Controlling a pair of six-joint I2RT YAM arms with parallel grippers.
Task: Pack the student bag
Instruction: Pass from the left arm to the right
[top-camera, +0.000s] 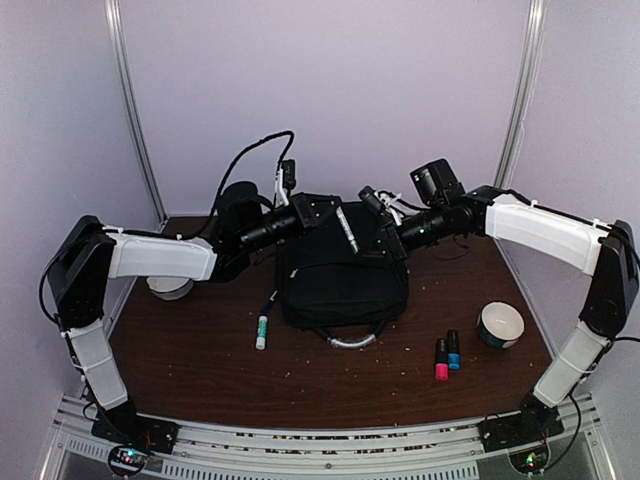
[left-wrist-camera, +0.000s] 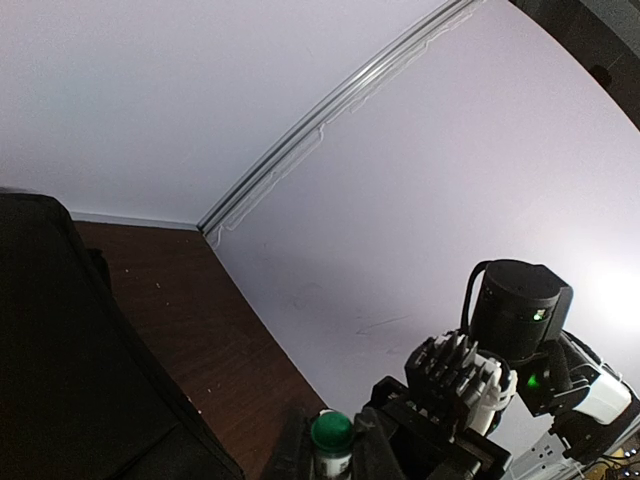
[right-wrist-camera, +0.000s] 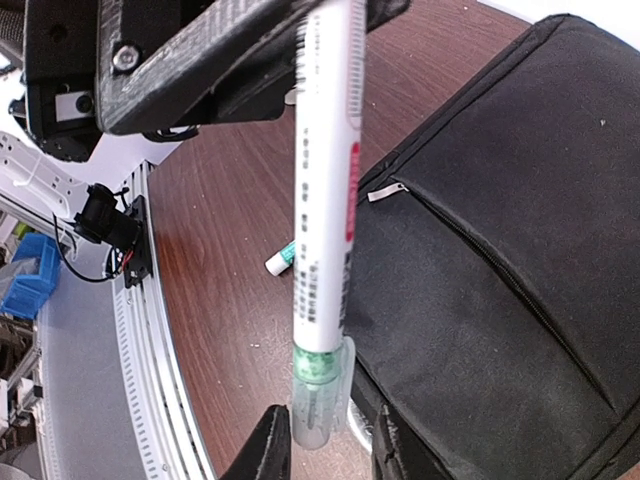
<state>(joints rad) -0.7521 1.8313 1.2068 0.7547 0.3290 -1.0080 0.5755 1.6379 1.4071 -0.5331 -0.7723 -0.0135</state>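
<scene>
White marker pen with green cap (right-wrist-camera: 325, 200), at edge of black fabric backpack (right-wrist-camera: 500, 250): fine dark print along barrel, red label strip beside it. Characters too small and blurred to read. Nothing else lettered.

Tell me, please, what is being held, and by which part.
The left hand clamps the white plastic marker pen near its upper end; the right hand's hold cannot be told.

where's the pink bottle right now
In the top view the pink bottle sits on the table's right front area, right beside the blue bottle and left of the bowl.
</scene>
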